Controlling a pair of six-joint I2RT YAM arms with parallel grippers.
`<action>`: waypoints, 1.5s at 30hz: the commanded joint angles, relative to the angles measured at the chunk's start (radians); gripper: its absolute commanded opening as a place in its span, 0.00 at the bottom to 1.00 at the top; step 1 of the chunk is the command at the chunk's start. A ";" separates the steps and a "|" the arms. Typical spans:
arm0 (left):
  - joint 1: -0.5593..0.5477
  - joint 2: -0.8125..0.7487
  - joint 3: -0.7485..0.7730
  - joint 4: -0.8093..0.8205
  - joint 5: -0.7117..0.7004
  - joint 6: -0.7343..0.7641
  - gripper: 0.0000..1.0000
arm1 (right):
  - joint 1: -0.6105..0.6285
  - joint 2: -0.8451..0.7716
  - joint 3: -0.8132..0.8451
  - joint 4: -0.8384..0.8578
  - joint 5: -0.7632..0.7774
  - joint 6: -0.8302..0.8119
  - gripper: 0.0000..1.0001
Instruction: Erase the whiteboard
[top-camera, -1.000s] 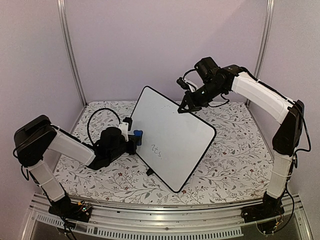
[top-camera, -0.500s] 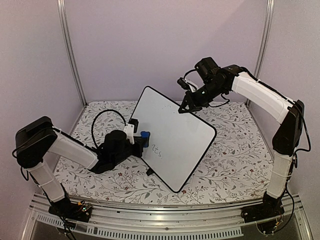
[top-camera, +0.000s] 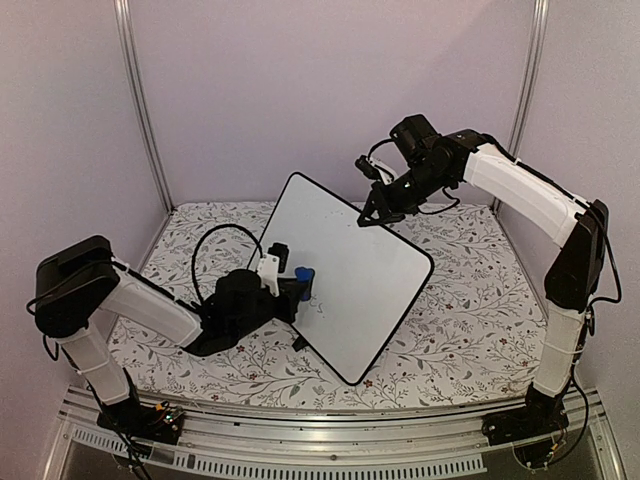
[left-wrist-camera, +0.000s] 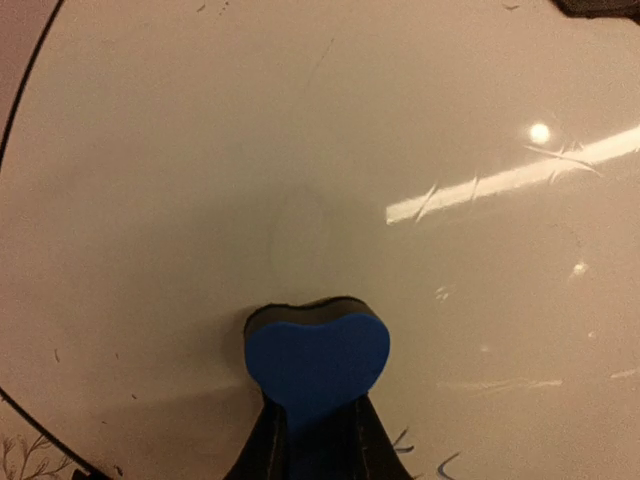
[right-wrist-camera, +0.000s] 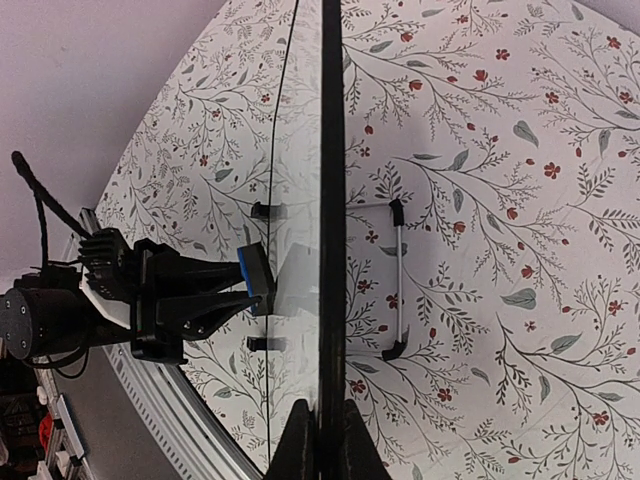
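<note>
The whiteboard (top-camera: 355, 265) stands tilted on the table, white with a thin black frame. My right gripper (top-camera: 374, 216) is shut on its top edge; in the right wrist view the black frame (right-wrist-camera: 331, 200) runs between my fingers (right-wrist-camera: 322, 440). My left gripper (top-camera: 285, 284) is shut on a blue eraser (top-camera: 304, 277) and presses it against the board face. In the left wrist view the heart-shaped eraser (left-wrist-camera: 317, 360) sits flat on the whiteboard (left-wrist-camera: 300, 150), with a few grey pen strokes (left-wrist-camera: 420, 455) just right of my fingers (left-wrist-camera: 268, 440). The right wrist view also shows the eraser (right-wrist-camera: 255, 280).
A floral tablecloth (top-camera: 470, 310) covers the table. A wire kickstand (right-wrist-camera: 398, 280) props the board from behind, and small black feet (top-camera: 298, 343) rest on the cloth. Metal frame posts (top-camera: 140, 110) and lilac walls enclose the workspace. The left arm's cable (top-camera: 215, 240) loops above its wrist.
My left gripper has carried the eraser rightward from the board's left edge onto its face, over the spot where the grey writing was. The right gripper and the board have not moved.
</note>
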 joint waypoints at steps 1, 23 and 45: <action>-0.064 0.066 0.014 -0.082 0.110 -0.010 0.04 | 0.043 0.036 0.000 -0.010 0.000 -0.110 0.00; 0.030 -0.086 -0.007 -0.371 -0.122 -0.070 0.04 | 0.043 0.029 -0.003 -0.010 0.001 -0.110 0.00; -0.121 0.089 0.093 -0.246 0.000 0.047 0.04 | 0.043 0.032 -0.005 -0.009 0.004 -0.111 0.00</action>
